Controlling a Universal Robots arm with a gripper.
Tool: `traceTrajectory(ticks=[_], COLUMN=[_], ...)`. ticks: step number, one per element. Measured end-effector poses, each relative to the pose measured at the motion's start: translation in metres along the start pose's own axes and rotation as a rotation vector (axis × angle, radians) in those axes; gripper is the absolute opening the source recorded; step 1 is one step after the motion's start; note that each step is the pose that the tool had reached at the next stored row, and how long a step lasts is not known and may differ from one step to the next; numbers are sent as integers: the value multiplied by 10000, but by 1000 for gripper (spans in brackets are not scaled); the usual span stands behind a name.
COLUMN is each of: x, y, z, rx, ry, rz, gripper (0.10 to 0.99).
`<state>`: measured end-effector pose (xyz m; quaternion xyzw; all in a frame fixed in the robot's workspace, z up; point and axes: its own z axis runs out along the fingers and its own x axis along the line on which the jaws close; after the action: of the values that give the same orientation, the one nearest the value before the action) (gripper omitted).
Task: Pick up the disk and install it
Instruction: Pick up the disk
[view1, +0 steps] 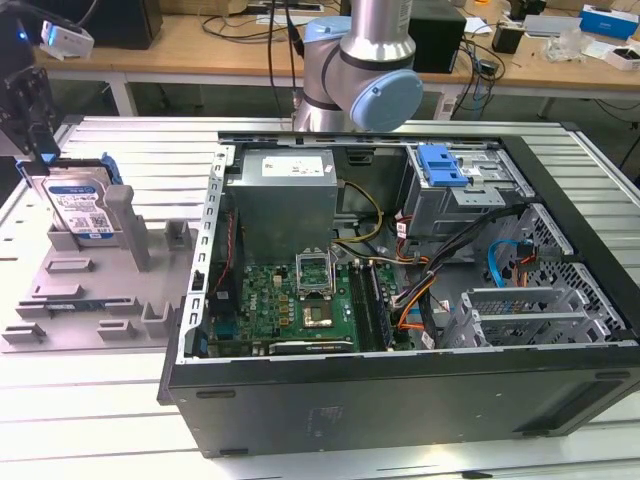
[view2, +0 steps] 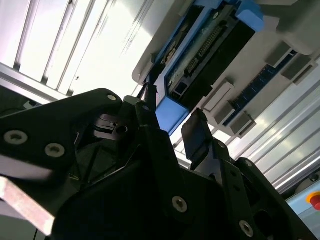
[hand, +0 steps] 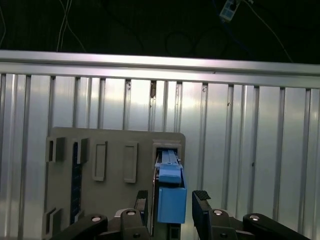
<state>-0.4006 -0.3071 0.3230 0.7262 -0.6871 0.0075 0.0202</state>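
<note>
The disk (view1: 78, 205) is shiny metal, its blue bracket (hand: 171, 202) plastic; the grey holder (view1: 60, 300) looks matt, perhaps plastic.

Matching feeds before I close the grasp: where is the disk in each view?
Exterior view: the disk stands on edge in the grey holder at the exterior view's left, below the gripper.
First wrist view: disk edge-on, between the open fingers.
Second wrist view: disk, connector side visible, beyond the fingers.
Shared landmark: the grey holder.

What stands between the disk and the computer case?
In the exterior view, grey upright posts of the fixture stand between the disk and the computer case.
</note>
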Motion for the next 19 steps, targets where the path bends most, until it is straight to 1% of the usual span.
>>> traceTrajectory(ticks=[8,15,19], x=[1,23,22], y=[2,3,3], z=[56,109,111], rx=[-1,-2,-2], ry=[1,1,1], rz=[1,3,49], gripper=[482,482,482])
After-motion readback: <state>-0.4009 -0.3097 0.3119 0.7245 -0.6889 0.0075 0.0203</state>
